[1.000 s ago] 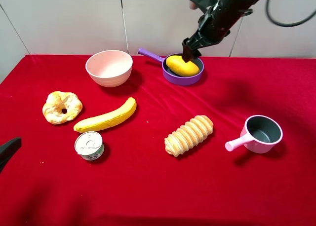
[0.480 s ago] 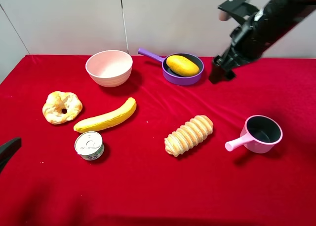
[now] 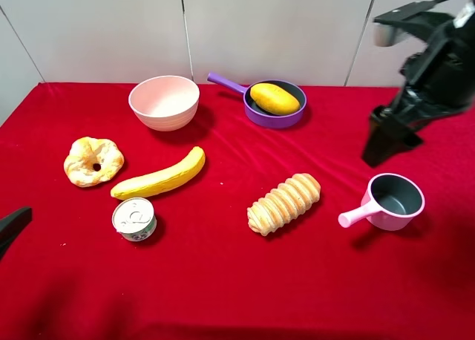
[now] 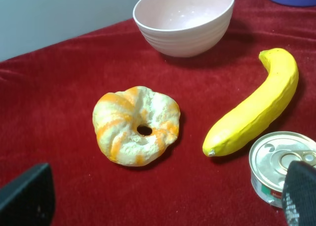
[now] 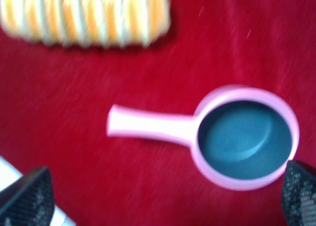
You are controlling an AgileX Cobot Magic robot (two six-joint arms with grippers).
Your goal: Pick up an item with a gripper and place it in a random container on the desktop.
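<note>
Right arm is hanging in from the upper right of the overhead view, black, angled down and inward. Right gripper (image 3: 386, 141) is hovering above and just back-left of the pink saucepan (image 3: 395, 199), clear of it, nothing between the jaws. In its wrist view both fingertips (image 5: 27, 196) are sitting far apart at the frame edges, jaws spread wide. Left gripper (image 4: 163, 196) is raised above the table, on the near side of the round bread ring (image 4: 137, 125), jaws wide apart, empty. Only its black tip is showing at the overhead view's left edge.

A lab test bench: red-clothed desktop (image 3: 223, 280); toy food; plain panelled wall (image 3: 274, 28).
</note>
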